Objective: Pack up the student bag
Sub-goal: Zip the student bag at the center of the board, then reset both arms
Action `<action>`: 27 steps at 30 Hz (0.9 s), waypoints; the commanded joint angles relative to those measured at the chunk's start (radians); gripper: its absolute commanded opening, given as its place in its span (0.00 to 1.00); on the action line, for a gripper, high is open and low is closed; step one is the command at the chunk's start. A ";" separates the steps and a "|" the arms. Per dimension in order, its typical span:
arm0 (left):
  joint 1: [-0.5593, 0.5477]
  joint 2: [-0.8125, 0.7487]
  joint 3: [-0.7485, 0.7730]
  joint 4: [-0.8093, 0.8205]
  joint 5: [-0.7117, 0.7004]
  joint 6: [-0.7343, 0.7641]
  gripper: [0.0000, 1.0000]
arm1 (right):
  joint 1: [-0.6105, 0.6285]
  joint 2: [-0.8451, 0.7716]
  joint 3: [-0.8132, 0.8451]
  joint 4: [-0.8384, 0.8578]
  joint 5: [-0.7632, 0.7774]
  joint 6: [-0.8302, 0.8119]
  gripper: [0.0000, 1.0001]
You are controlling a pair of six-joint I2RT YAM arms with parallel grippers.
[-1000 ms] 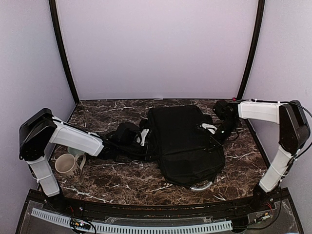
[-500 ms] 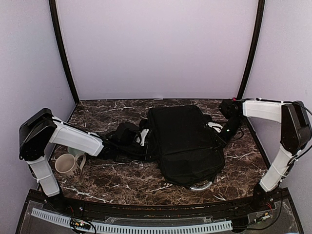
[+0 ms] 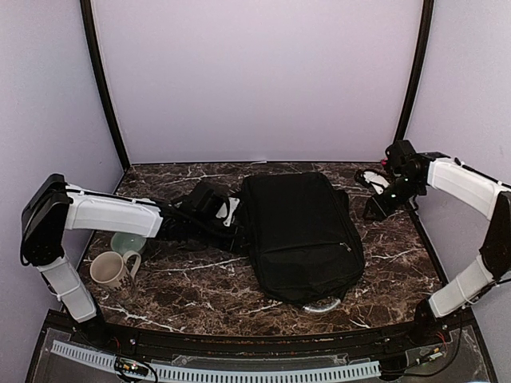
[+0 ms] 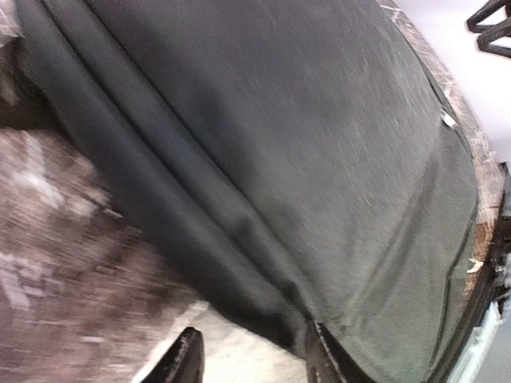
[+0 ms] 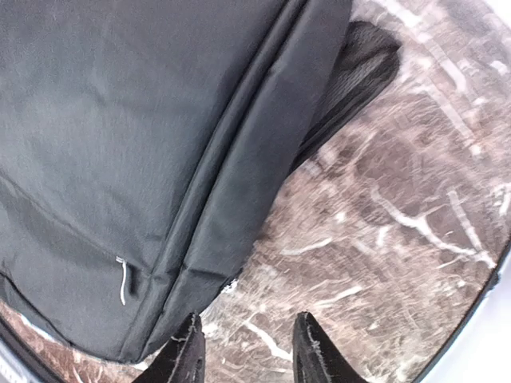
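The student bag (image 3: 302,233), a big black backpack, lies flat in the middle of the marble table (image 3: 200,287), zipped as far as I can see. My left gripper (image 3: 234,222) sits low at its left edge, jaws open; in the left wrist view the gripper (image 4: 251,361) has one fingertip (image 4: 321,355) against the bag's (image 4: 319,159) seam and grips nothing. My right gripper (image 3: 374,209) hangs off the bag's far right side. In the right wrist view this gripper (image 5: 246,353) is open over bare marble, beside the bag's (image 5: 120,144) edge.
A cream mug (image 3: 112,271) and a pale green cup (image 3: 128,242) stand at the near left under my left arm. Something shiny (image 3: 323,306) pokes out under the bag's near edge. A mesh strap (image 5: 361,60) trails from the bag. Walls close in on three sides.
Both grippers were shut at the bag's sides and have opened. The right arm has lifted up and away to the right. The bag has settled flatter.
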 commanded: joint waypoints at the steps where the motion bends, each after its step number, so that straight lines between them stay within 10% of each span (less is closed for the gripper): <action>1: 0.035 -0.091 0.093 -0.206 -0.135 0.149 0.48 | -0.026 -0.068 -0.045 0.104 -0.039 0.023 0.38; 7: 0.080 -0.084 0.226 -0.328 -0.266 0.280 0.57 | -0.043 -0.142 -0.027 0.239 -0.022 0.046 0.46; 17: 0.130 -0.105 0.391 -0.389 -0.440 0.453 0.68 | -0.065 -0.266 0.034 0.394 0.071 0.134 0.99; 27: 0.186 -0.232 0.309 -0.160 -0.550 0.436 0.99 | -0.066 -0.349 -0.034 0.605 0.211 0.375 1.00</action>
